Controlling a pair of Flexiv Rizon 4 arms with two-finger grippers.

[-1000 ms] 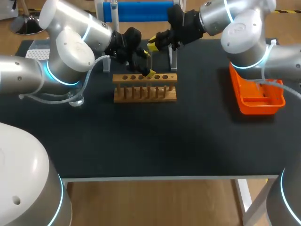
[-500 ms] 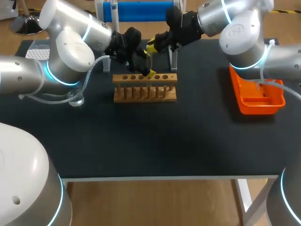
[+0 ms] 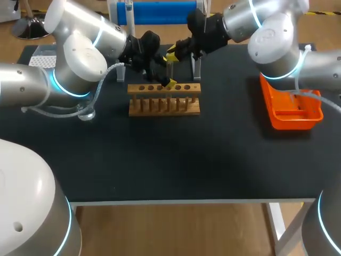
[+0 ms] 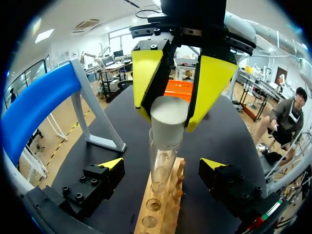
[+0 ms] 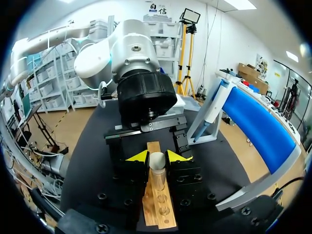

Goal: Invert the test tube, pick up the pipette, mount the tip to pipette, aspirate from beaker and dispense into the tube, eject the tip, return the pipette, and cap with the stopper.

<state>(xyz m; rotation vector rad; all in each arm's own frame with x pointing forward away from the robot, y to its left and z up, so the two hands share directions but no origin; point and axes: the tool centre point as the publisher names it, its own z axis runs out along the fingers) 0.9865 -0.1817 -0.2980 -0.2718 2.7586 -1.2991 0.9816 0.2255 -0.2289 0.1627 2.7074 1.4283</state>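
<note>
Your right gripper (image 5: 157,156): pinching the stopper (image 4: 168,115) atop the test tube (image 4: 163,161).
Your left gripper (image 4: 161,164): wide apart, empty.

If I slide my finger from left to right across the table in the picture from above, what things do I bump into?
White box → wooden rack → orange tray. The test tube, the left end effector and the right end effector all overlap the rack, so I left them out.

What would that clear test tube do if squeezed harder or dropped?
The test tube looks like thin, clear glass, so likely brittle and slippery. Round and slender, it would probably roll on the table.
</note>
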